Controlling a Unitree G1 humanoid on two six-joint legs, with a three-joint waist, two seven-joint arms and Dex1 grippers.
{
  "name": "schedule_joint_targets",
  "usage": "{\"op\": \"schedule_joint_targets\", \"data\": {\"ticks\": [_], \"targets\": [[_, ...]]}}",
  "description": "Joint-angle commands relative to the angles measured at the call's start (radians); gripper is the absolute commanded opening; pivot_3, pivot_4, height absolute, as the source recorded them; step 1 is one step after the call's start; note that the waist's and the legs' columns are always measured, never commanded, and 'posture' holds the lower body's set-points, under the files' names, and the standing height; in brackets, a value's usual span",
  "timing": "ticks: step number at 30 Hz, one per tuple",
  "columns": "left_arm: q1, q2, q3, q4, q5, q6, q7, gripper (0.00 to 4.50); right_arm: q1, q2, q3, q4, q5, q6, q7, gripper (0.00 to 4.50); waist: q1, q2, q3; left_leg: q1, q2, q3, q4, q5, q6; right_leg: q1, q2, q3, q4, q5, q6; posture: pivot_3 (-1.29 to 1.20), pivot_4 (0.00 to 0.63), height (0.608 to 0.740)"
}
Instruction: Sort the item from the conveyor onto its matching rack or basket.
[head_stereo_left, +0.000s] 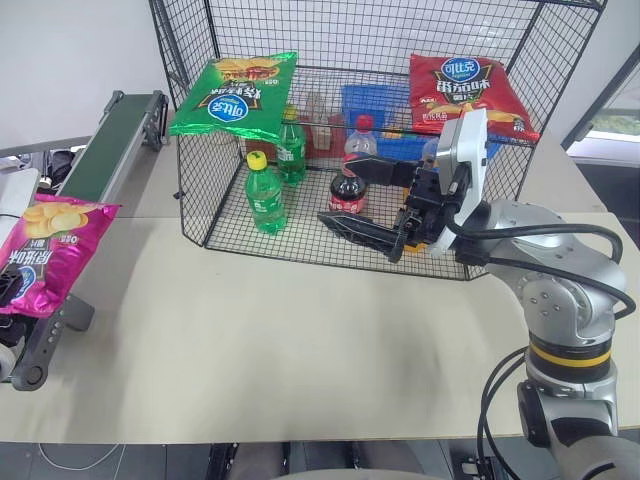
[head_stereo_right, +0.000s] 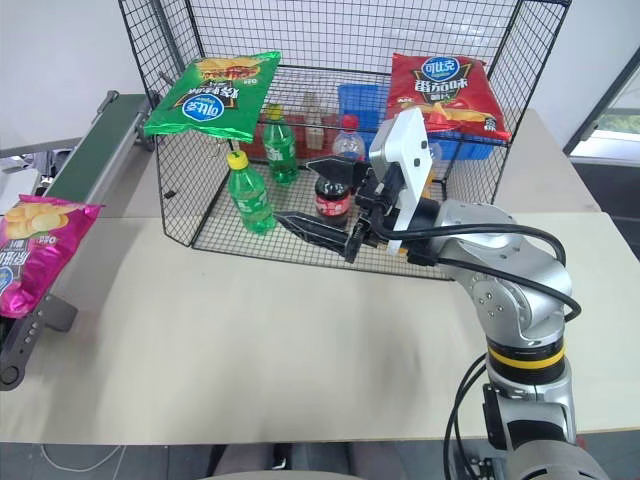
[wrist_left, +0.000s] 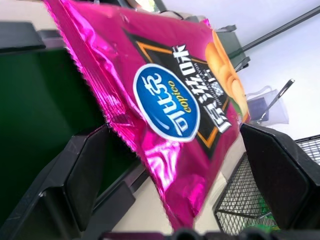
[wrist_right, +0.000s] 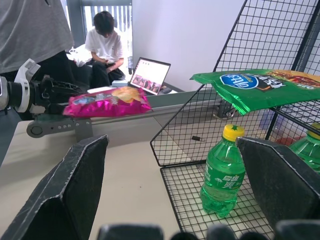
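The item, a magenta-pink chip bag (head_stereo_left: 45, 255) with a round blue logo, lies on the near end of the dark green conveyor (head_stereo_left: 110, 140) and overhangs its rail. My left gripper (wrist_left: 185, 170) is open at the bag's near end, one black finger on each side of the bag (wrist_left: 175, 100), not clamped on it. My right gripper (head_stereo_left: 335, 192) is open and empty. It hovers in front of the black wire rack (head_stereo_left: 380, 30), pointing toward the conveyor. From the right wrist, the bag (wrist_right: 107, 102) lies flat on the belt end.
On the rack lie a green chip bag (head_stereo_left: 235, 95) and a red chip bag (head_stereo_left: 465, 92). Inside stand two green bottles (head_stereo_left: 265, 195), a cola bottle (head_stereo_left: 348, 195) and a blue basket (head_stereo_left: 375, 105). The beige table (head_stereo_left: 300, 340) spreads in front. Beyond the conveyor a person (wrist_right: 105, 45) sits.
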Motion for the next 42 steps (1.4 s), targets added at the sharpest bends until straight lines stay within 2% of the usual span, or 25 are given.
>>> {"op": "schedule_joint_targets", "data": {"ticks": [1,5,8,16,24,28,32,37,42], "targets": [[-0.006,0.010,0.013,-0.003,-0.011,-0.031,0.011,4.45,0.004,-0.004,-0.020,-0.037,0.003,-0.026,-0.009,4.50,0.001,0.000,0.000,0.000,0.000,0.000,0.000,0.000,0.000,0.000,0.000,0.000,0.000,0.000,0.000,0.00,0.150,0.740],[-0.015,0.010,0.015,0.003,-0.013,-0.048,0.016,4.45,0.005,-0.001,-0.018,-0.035,0.002,-0.029,-0.015,4.50,0.001,0.000,0.000,0.000,0.000,0.000,0.000,0.000,0.000,0.000,0.000,0.000,0.000,0.000,0.000,0.00,0.150,0.740],[-0.017,0.010,0.017,-0.003,-0.010,-0.052,0.013,3.78,0.002,-0.001,-0.018,-0.030,0.000,-0.031,-0.017,4.50,0.000,0.000,0.000,0.000,0.000,0.000,0.000,0.000,0.000,0.000,0.000,0.000,0.000,0.000,0.000,0.00,0.150,0.740],[-0.030,0.009,0.022,-0.037,-0.029,-0.077,0.003,0.14,0.001,0.000,-0.013,-0.028,-0.005,-0.033,-0.025,4.50,0.001,0.000,0.000,0.000,0.000,0.000,0.000,0.000,0.000,0.000,0.000,0.000,0.000,0.000,0.000,0.00,0.150,0.740],[-0.156,0.062,-0.013,-0.103,-0.141,-0.086,-0.005,0.06,-0.012,0.002,-0.014,-0.011,-0.032,-0.057,-0.022,4.50,0.006,0.000,0.000,-0.001,0.000,0.000,0.000,0.000,0.000,0.000,0.000,0.000,-0.001,0.000,0.000,0.00,0.150,0.740],[-0.252,0.092,-0.077,-0.159,-0.201,-0.051,-0.026,0.06,-0.025,0.010,-0.037,-0.006,-0.029,-0.065,-0.039,4.50,0.005,0.000,0.000,-0.002,-0.001,0.000,0.000,0.000,0.000,0.000,0.000,0.000,-0.001,0.000,0.000,0.00,0.150,0.740],[-0.380,0.080,-0.190,-0.240,-0.201,0.018,-0.100,0.06,-0.029,0.013,-0.059,-0.016,-0.039,-0.072,-0.077,4.50,0.006,0.000,0.000,-0.002,-0.001,0.000,0.000,0.000,-0.001,0.000,0.001,0.000,-0.002,0.000,0.000,0.00,0.150,0.740],[-0.459,0.065,-0.356,-0.288,-0.201,0.093,-0.167,0.06,-0.009,0.004,-0.082,-0.049,-0.038,-0.057,-0.127,4.50,0.004,0.000,0.000,-0.002,-0.002,0.001,0.000,0.001,-0.001,-0.001,0.001,0.000,-0.001,0.000,0.000,0.00,0.150,0.740],[-0.581,0.019,-0.534,-0.229,-0.201,0.051,-0.067,0.06,0.004,-0.008,-0.098,-0.083,-0.032,-0.037,-0.180,4.50,0.006,0.000,0.000,-0.002,-0.001,0.000,0.000,0.001,-0.002,-0.001,0.002,0.001,-0.001,0.000,0.000,0.00,0.150,0.740]]}}
